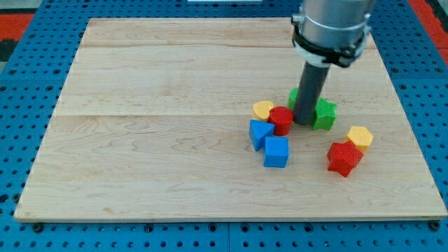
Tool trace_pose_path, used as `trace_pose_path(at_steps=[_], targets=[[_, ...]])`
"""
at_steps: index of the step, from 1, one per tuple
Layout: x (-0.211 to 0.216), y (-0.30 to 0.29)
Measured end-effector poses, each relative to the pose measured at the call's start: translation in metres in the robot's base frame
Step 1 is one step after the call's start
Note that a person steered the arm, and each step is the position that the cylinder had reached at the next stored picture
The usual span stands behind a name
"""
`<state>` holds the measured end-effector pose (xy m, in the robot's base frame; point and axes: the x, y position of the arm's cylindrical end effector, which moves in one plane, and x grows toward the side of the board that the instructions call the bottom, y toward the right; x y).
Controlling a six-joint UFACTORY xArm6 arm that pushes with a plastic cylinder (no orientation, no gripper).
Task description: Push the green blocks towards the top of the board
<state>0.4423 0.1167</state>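
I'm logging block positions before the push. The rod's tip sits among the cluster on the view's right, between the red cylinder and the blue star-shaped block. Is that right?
Not quite. In the camera view my tip does sit in that cluster beside the red cylinder, but the star-shaped block on its other side is green, not blue. The two blue blocks lie lower, toward the view's bottom.

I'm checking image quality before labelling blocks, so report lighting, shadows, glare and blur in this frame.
Camera view: lighting is even and soft, with no glare on the wooden board. Shadows are faint, hugging the blue cube and the red star-shaped block. Block edges are sharp and unblurred. My tip sits between the red cylinder and the green star-shaped block, and the rod hides part of a second green block.
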Motion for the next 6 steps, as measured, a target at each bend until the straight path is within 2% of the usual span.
trace_pose_path(at_steps=[1, 2, 3, 4, 5, 6], targets=[[0.020, 0.000], [0.060, 0.002], [0.054, 0.071], [0.018, 0.072], [-0.010, 0.032], [0.001, 0.031]])
